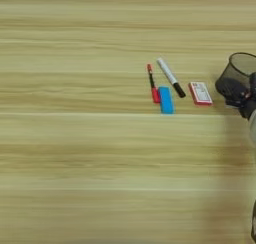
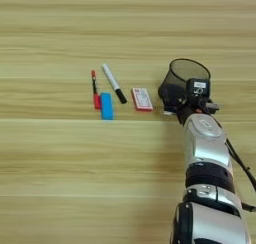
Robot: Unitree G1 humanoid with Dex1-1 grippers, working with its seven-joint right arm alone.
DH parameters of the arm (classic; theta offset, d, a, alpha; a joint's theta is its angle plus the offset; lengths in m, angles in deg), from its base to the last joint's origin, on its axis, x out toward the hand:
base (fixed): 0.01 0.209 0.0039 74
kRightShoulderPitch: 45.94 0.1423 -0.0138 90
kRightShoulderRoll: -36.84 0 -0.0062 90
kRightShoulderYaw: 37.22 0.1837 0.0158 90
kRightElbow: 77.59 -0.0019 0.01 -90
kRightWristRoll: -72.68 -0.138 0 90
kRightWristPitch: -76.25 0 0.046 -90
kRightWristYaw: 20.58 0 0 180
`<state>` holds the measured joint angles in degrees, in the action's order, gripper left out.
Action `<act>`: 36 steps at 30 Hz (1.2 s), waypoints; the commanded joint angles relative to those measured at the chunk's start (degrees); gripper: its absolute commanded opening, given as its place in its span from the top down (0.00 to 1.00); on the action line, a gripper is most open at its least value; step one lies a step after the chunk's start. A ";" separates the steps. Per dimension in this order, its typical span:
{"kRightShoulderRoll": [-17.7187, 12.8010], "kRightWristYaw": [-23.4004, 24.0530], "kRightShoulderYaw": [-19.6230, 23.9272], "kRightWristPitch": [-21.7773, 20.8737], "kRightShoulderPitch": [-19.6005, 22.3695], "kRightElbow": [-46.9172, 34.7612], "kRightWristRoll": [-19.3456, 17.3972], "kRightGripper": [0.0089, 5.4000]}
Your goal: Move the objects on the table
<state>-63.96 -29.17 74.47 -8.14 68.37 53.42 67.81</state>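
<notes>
The silver forearm point(image 2: 207, 153) reaches up from the near edge of the pale striped wooden surface point(image 1: 75, 163), its black two-fingered gripper point(image 2: 175, 104) against a dark mesh cup point(image 2: 182, 78); the jaws are partly open and closing. Left of it lie the flat red-and-white card box point(image 2: 142, 99), white marker with black cap point(image 2: 113, 83), small blue rectangular block point(image 2: 106, 106) and thin red pen point(image 2: 94, 90). Close the gripper on the mesh cup.

Light-wood table point(image 2: 60, 188), red pen point(image 2: 94, 90), white marker point(image 2: 113, 82), blue block point(image 2: 106, 106), card box point(image 2: 142, 99), black mesh cup point(image 2: 181, 80)
</notes>
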 commanded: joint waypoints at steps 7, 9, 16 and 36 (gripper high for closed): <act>-3.25 -0.12 0.05 -2.22 4.65 -2.07 -0.60 0.43; -3.25 -0.14 0.06 -2.25 4.68 -1.96 -0.59 0.48; -3.22 -0.16 -0.04 -2.40 4.84 -1.60 -0.52 0.62; -6.31 -1.68 -1.92 -9.17 16.37 13.74 0.17 1.00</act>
<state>-66.75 -31.01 72.83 -14.67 78.99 68.17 67.95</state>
